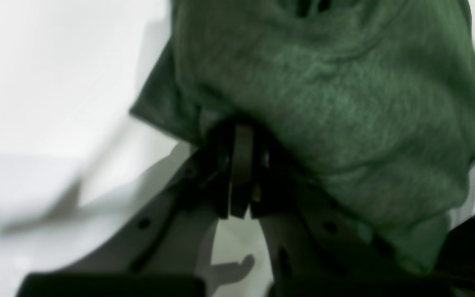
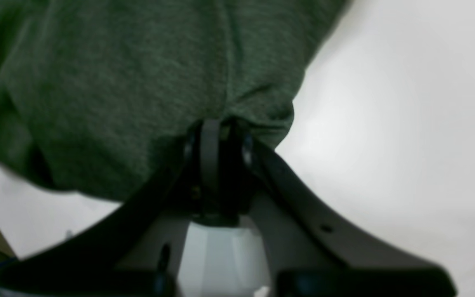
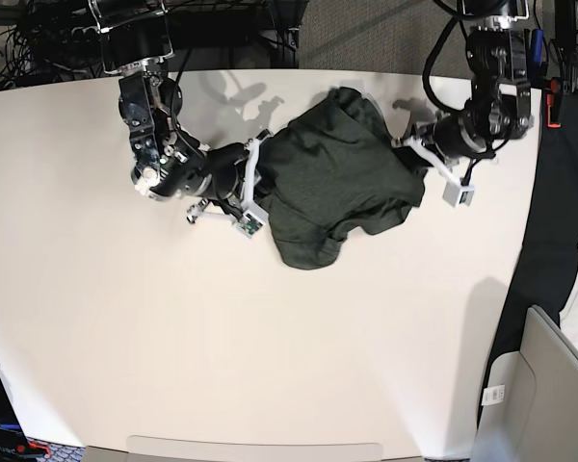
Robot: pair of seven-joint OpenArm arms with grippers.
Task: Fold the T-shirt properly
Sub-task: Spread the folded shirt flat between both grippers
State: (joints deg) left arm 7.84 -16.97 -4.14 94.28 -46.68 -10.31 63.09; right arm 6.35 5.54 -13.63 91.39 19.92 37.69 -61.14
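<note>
The dark green T-shirt [image 3: 337, 178] hangs bunched between my two grippers above the white table [image 3: 270, 346], toward the back right. My left gripper [image 3: 411, 154] is shut on the T-shirt's right edge; in the left wrist view its fingers [image 1: 241, 165] pinch the green fabric [image 1: 344, 90]. On the shirt's left side, my right gripper [image 3: 262, 178] is shut on the T-shirt; the right wrist view shows its fingers [image 2: 209, 152] clamped on a fold of the cloth [image 2: 118, 82]. Both arms hold the shirt low over the table.
A black cloth [image 3: 559, 221] hangs along the table's right edge. A grey bin [image 3: 544, 395] stands at the lower right, off the table. Cables and arm mounts [image 3: 135, 38] crowd the back edge.
</note>
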